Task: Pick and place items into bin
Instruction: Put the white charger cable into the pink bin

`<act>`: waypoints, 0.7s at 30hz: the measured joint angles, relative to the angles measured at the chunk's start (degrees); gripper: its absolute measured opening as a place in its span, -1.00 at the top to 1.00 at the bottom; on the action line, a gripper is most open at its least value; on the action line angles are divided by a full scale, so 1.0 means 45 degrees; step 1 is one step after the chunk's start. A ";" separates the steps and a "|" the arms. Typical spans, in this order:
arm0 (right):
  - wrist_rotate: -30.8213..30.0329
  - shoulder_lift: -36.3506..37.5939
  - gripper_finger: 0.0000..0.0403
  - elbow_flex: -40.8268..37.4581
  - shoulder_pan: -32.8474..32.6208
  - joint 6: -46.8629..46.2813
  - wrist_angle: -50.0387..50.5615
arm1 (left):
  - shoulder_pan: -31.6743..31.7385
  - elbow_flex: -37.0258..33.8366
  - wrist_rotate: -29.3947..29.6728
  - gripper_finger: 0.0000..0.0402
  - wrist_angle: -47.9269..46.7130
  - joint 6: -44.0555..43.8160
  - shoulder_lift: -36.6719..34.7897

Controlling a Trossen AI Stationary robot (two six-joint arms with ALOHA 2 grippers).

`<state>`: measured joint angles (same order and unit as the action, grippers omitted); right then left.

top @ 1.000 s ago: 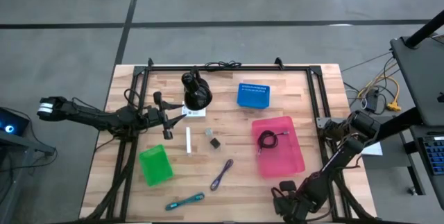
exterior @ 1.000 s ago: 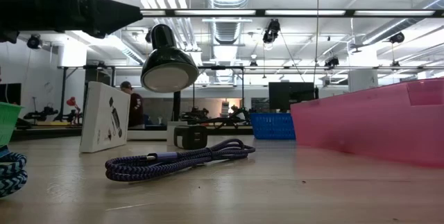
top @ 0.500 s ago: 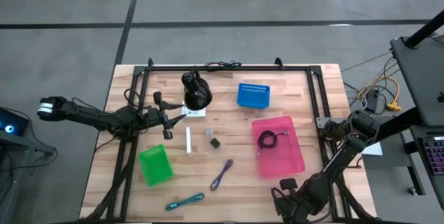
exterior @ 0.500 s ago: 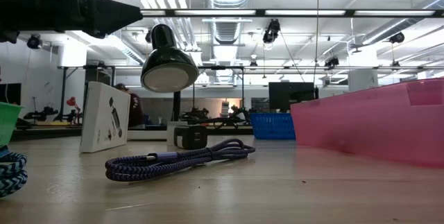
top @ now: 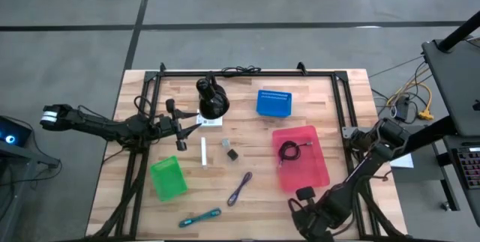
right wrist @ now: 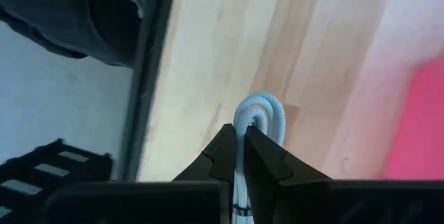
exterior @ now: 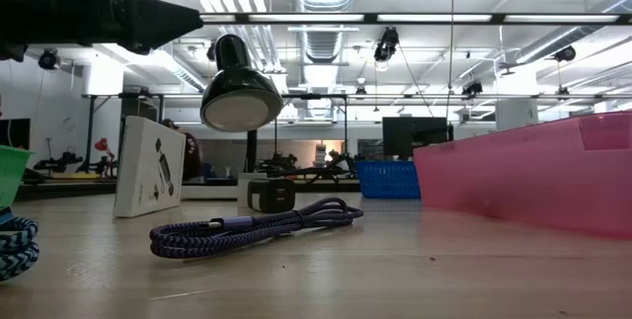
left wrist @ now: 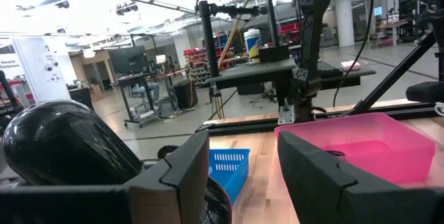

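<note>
Your right tool [top: 306, 195] sits at approx 5 o'clock on the worktop [top: 330, 107], just below the pink bin [top: 300, 156]. In the right wrist view its fingers [right wrist: 225, 156] are pinched tight on a loop of pale blue-white cable [right wrist: 260, 113], held over bare wood w/ the pink bin wall beside it.

Your left tool [top: 180, 126] hangs at approx 9 o'clock, arm reaching in from the left edge. Fingers [left wrist: 316, 175] stand apart w/ nothing between them; the left wrist view looks past them to the pink bin and the blue basket [top: 273, 103].

Where your items are:
- Black coiled cable [top: 289, 152]: inside the pink bin.
- White box standing on its edge: near centre, just right of the left tool.
- Silver piece [top: 224, 144] and tiny dark block [top: 232, 154]: side by side at centre, close, contact unclear.
- Purple cable [top: 240, 188]: approx 6 o'clock, lying diagonal; in the low view it's the braided cord in the foreground.
- Teal braided cable [top: 200, 217]: approx 7 o'clock near the front edge.
- White card [top: 210, 121]: approx 11 o'clock, at the foot of the large black rounded object [top: 211, 98].
- Green bin [top: 167, 178]: approx 8 o'clock.
- Blue basket: approx 1 o'clock.
</note>
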<state>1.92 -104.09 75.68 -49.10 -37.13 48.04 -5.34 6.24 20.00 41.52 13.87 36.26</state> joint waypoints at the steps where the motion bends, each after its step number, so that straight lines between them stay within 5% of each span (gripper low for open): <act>1: -0.0115 0.0002 0.96 0.0003 0.0070 0.0237 0.0008 | -0.0001 0.0000 0.0001 0.22 0.0002 0.0000 -0.0009; 21: -0.0265 0.0846 0.96 0.0001 0.1479 0.0737 0.1325 | -0.0005 0.0000 0.0001 0.22 -0.0010 0.0000 0.0032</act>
<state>0.73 -100.28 75.68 -42.44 -33.81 54.00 -5.37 6.24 20.01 41.47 13.87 36.40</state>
